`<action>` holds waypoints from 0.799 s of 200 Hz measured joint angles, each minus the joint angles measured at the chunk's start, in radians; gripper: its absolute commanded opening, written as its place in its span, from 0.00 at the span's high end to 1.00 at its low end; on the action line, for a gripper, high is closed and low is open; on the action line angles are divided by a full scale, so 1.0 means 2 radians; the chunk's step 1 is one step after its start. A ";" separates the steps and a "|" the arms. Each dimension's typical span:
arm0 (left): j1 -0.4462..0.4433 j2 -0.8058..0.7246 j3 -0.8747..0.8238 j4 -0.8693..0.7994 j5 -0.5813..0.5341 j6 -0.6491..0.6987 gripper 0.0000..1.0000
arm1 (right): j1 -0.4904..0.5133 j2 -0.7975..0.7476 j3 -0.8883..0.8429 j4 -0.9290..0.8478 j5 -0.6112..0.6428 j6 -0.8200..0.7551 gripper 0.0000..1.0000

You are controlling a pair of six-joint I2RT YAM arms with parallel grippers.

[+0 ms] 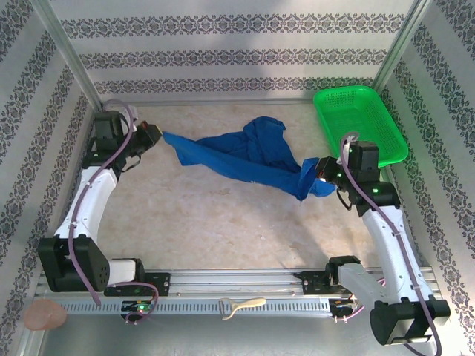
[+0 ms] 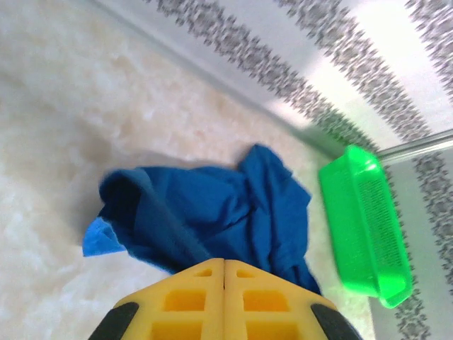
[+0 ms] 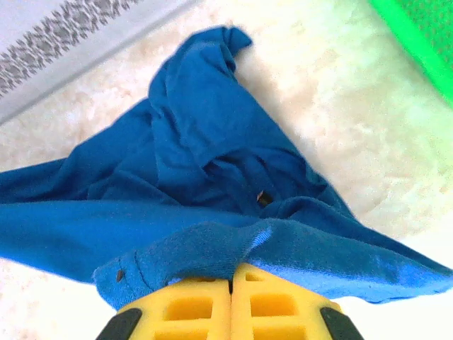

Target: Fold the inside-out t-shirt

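Nearest us the right gripper [image 1: 321, 170] has its yellow fingers [image 3: 205, 308] pressed together on an edge of the royal blue, wrinkled cloth t-shirt [image 1: 245, 156], and a touch farther back on the other side the left gripper [image 1: 154, 136] is clamped on the opposite end. The shirt hangs stretched between the two over the far half of the pale marbled tabletop [image 1: 208, 222], bunched in loose folds toward the back, while the bright green plastic mesh basket [image 1: 349, 90] sits in the far right corner, clear of the cloth
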 measured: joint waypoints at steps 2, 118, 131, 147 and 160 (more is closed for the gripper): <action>0.002 0.000 0.003 0.000 0.001 -0.001 1.00 | -0.002 0.000 0.001 -0.001 0.000 0.000 1.00; 0.045 0.009 0.035 -0.009 0.044 -0.038 1.00 | -0.063 -0.017 0.020 -0.019 -0.037 -0.002 1.00; 0.045 0.003 0.022 -0.008 0.050 -0.043 1.00 | -0.063 -0.022 0.018 -0.018 -0.041 -0.001 1.00; 0.045 -0.003 0.000 -0.007 0.056 -0.047 1.00 | -0.063 -0.028 0.004 -0.014 -0.046 0.001 1.00; 0.044 -0.001 -0.023 0.001 0.058 -0.051 1.00 | -0.063 -0.031 -0.015 -0.009 -0.047 0.002 1.00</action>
